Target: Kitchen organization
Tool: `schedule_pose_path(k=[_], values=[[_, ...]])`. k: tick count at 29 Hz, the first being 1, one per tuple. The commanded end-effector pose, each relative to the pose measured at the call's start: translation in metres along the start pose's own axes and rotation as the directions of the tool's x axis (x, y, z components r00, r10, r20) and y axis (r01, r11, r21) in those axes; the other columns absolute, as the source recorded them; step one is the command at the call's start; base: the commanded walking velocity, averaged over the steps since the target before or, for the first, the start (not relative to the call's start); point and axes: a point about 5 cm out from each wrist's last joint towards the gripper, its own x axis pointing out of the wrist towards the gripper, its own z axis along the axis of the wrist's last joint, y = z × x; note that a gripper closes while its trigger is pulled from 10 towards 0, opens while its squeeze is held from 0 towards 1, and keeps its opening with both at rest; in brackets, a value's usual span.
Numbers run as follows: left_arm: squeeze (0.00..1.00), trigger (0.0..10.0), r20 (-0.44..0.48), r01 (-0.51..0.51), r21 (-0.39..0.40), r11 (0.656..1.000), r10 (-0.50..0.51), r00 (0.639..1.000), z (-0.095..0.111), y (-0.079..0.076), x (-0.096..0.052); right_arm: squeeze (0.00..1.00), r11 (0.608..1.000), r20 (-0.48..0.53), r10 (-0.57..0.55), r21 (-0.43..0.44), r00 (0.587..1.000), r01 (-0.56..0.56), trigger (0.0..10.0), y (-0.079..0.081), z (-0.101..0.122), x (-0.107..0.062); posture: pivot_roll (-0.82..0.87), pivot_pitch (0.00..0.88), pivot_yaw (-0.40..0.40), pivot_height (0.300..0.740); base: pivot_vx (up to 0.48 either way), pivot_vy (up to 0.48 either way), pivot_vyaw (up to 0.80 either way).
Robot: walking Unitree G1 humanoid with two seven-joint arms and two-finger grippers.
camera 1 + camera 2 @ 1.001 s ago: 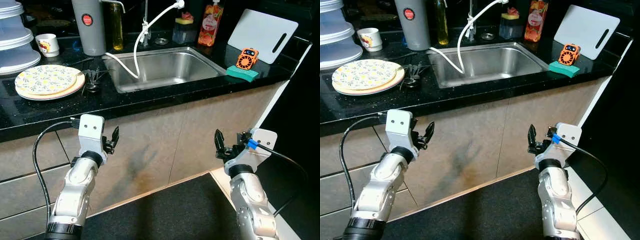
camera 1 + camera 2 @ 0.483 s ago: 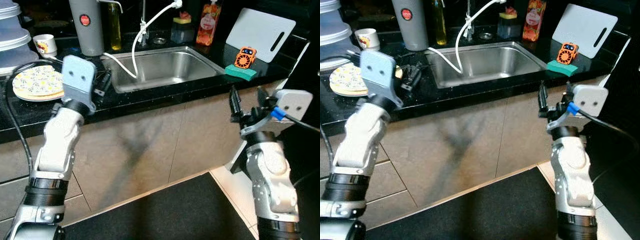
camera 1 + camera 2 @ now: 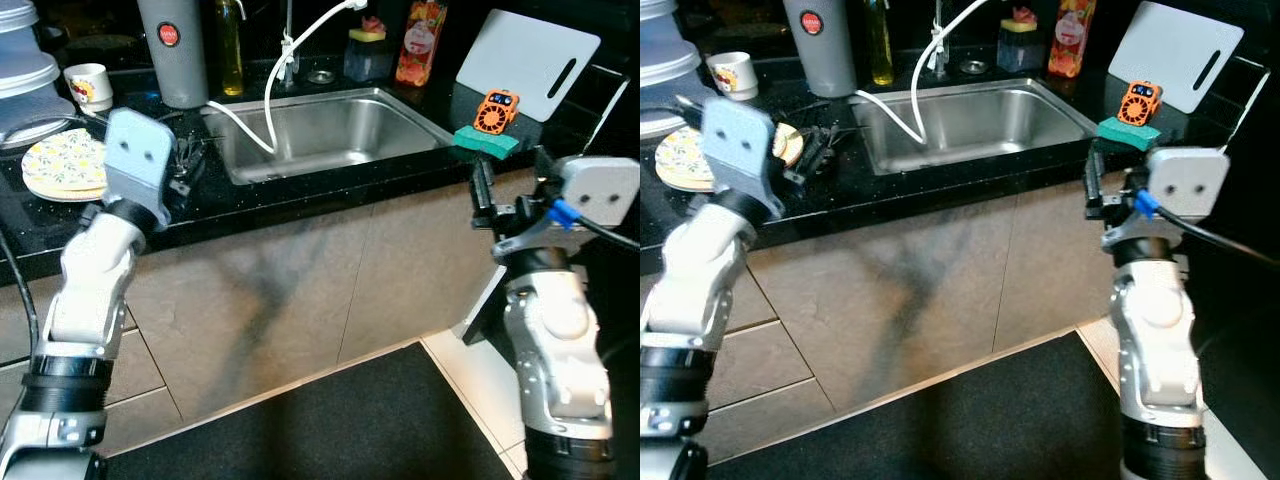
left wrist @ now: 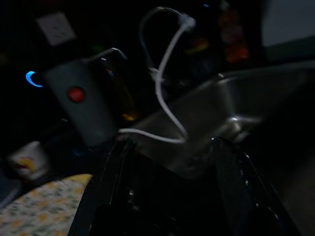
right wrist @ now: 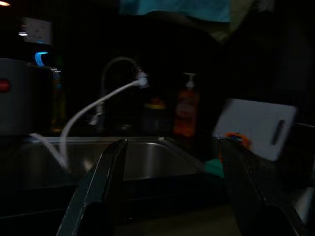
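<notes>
Left tool open above counter — right tool open beside it.

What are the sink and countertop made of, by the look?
Sink: likely stainless steel with a brushed finish, going by its grey metallic sheen and soft reflections. Countertop: probably polished black stone or a composite; it is glossy, with fine light speckles.

Plate left of sink

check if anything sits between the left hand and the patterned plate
Nothing visible does. The left hand, fingers open, hovers above the counter edge beside the patterned plate; the black scissors lie on its other side, toward the sink.
</notes>
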Motion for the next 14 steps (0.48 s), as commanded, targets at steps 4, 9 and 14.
schedule_pose_path(k=[4,9,14], values=[[0.0,10.0,-0.004,0.037,-0.008,0.999,-0.037,0.999,-0.001,-0.009,0.002,0.0,1.0,-0.03,-0.01,0.021,0.999,0.01,10.0,0.002,-0.009,-0.002,0.02,0.0,0.031,0.74,0.0,0.0,0.0],[0.0,10.0,0.01,0.047,-0.017,0.999,-0.047,0.999,0.002,-0.013,0.009,0.0,0.999,-0.056,-0.038,0.016,0.998,0.039,10.0,-0.001,-0.015,-0.007,0.01,0.0,0.054,0.74,0.0,0.0,0.0],[0.0,10.0,0.002,0.013,-0.062,0.998,-0.013,1.0,0.0,-0.013,0.011,0.0,0.999,-0.043,-0.04,-0.002,0.998,0.04,10.0,-0.005,-0.011,-0.005,0.01,0.0,0.032,0.74,0.0,0.0,0.0]])
